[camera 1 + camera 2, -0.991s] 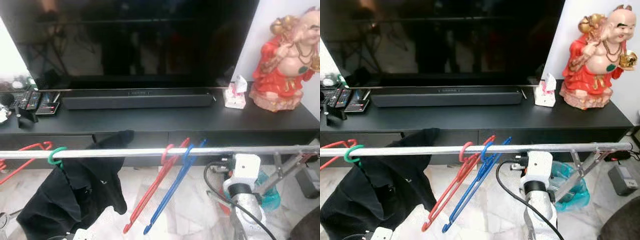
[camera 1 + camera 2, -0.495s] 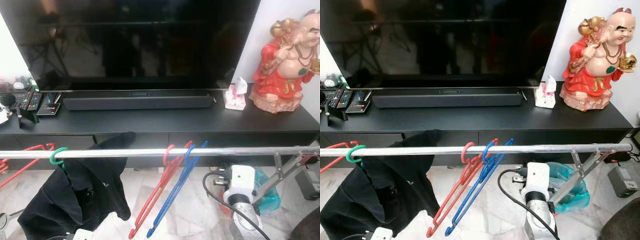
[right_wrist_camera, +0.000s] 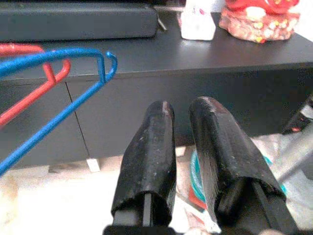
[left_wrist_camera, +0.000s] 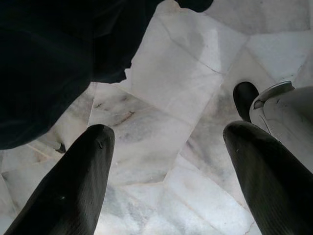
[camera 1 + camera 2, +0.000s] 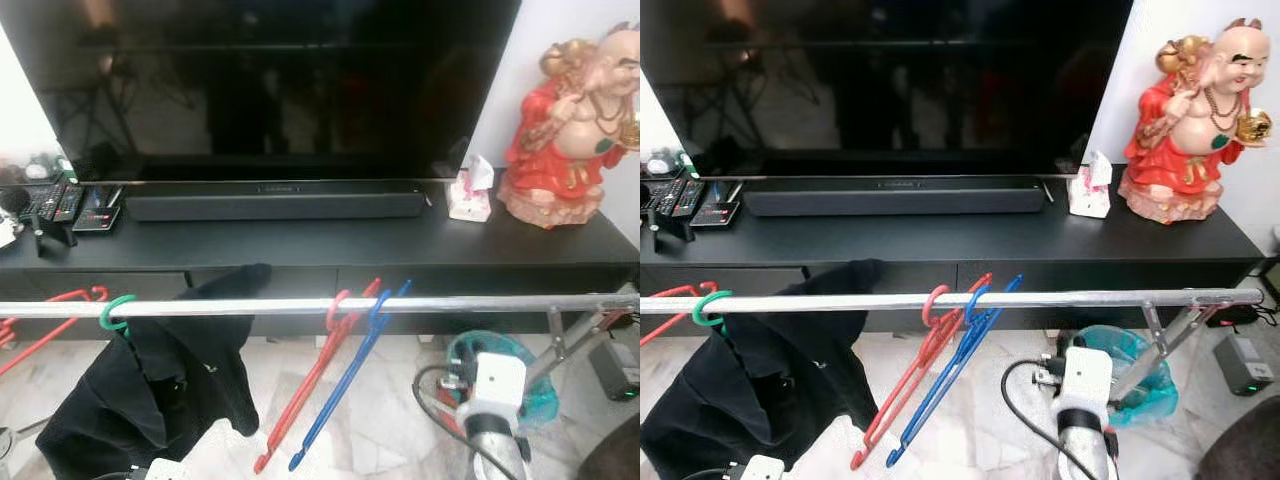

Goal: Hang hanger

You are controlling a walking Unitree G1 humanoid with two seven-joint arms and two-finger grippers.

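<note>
A silver rail [image 5: 480, 301] crosses in front of the TV console. A red hanger [image 5: 312, 395] and a blue hanger [image 5: 352, 380] hang side by side near its middle, tilted down to the left. A green hook [image 5: 115, 312] holds a black garment [image 5: 150, 390] further left. My right arm [image 5: 495, 392] is low, under the rail and right of the blue hanger. In the right wrist view my right gripper [image 3: 181, 108] is shut and empty, with the blue hanger [image 3: 58, 93] off to one side. My left gripper [image 4: 166, 132] is open over the marble floor beside the garment [image 4: 44, 63].
Another red hanger [image 5: 50, 322] hangs at the rail's left end. The black console [image 5: 330, 245] carries a soundbar [image 5: 275, 200], remotes [image 5: 60, 202], a tissue pack [image 5: 468, 192] and a red figurine [image 5: 565, 130]. A teal bag [image 5: 540, 395] lies by the rack's leg.
My right arm has dropped lower, away from the rail, and drifted a little right. The red and blue hangers sway slightly on the rail.
</note>
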